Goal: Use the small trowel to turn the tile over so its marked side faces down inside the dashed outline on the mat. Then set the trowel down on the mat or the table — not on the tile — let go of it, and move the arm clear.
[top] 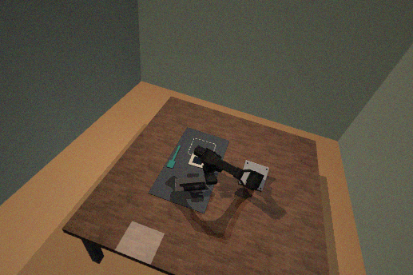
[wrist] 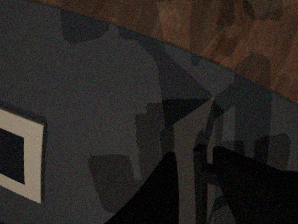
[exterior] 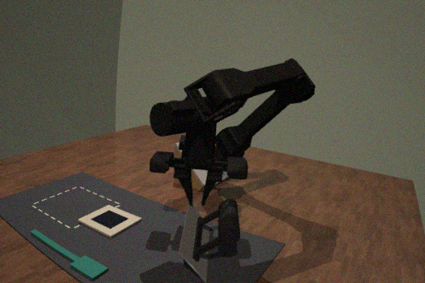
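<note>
The tile [top: 195, 161] [exterior: 110, 221] [wrist: 33, 170] lies flat on the mat, its dark square facing up. It overlaps a corner of the dashed outline [exterior: 78, 187]. A small trowel with a grey blade [top: 187, 181] [exterior: 189, 238] [wrist: 187, 142] and a black bar handle [exterior: 229, 230] stands with its blade steeply upright, on the mat's other part. My gripper [exterior: 197, 204] [wrist: 193, 156] points down, fingers slightly apart and empty. In the exterior view its tips are at the height of the blade's top edge; whether they touch is unclear. The arm hides part of the tile in the top view.
The dark mat [top: 158, 191] [exterior: 11, 206] [wrist: 75, 80] also bears a teal flat-headed tool [top: 171, 164] [exterior: 90, 268] near its long edge. A pale wedge block [top: 261, 165] [exterior: 197, 181] is by the arm's base. A pale square [top: 140, 241] lies at the table's edge.
</note>
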You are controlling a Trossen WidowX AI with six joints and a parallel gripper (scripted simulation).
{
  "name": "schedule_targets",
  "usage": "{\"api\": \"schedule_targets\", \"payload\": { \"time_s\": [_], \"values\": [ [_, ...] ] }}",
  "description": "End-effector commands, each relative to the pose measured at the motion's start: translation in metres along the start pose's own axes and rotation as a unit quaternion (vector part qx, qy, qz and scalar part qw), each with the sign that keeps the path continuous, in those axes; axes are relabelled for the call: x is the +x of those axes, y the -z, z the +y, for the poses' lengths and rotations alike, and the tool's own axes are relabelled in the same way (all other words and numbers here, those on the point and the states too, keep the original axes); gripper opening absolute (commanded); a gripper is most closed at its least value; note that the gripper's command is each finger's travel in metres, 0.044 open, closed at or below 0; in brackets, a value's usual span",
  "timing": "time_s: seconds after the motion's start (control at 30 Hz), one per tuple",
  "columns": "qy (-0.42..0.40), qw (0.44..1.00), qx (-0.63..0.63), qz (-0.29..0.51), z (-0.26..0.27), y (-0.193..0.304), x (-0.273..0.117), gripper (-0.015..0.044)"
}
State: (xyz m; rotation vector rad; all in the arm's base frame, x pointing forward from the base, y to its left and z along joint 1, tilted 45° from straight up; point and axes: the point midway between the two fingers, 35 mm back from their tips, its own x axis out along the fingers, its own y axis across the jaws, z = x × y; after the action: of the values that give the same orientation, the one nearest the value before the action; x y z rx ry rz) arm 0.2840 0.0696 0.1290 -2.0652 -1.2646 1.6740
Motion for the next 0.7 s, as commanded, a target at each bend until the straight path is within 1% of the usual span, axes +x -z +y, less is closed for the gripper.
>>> {"api": "schedule_targets", "payload": {
  "time_s": [0.0,0.1,0.17,0.4,0.67],
  "values": [
    [-0.002,1.0,-0.004,-0.001,0.0084,0.0006,0.0001,0.01],
    [0.0,1.0,0.0,0.0,0.0025,0.0,0.0,0.01],
    [0.0,1.0,0.0,0.001,0.0029,0.0001,-0.0003,0.0048],
    [0.0,1.0,0.0,0.001,0.0029,0.0001,-0.0003,0.0001],
    [-0.001,1.0,-0.001,0.001,0.0029,0.0001,-0.0004,0.0]
  ]
}}
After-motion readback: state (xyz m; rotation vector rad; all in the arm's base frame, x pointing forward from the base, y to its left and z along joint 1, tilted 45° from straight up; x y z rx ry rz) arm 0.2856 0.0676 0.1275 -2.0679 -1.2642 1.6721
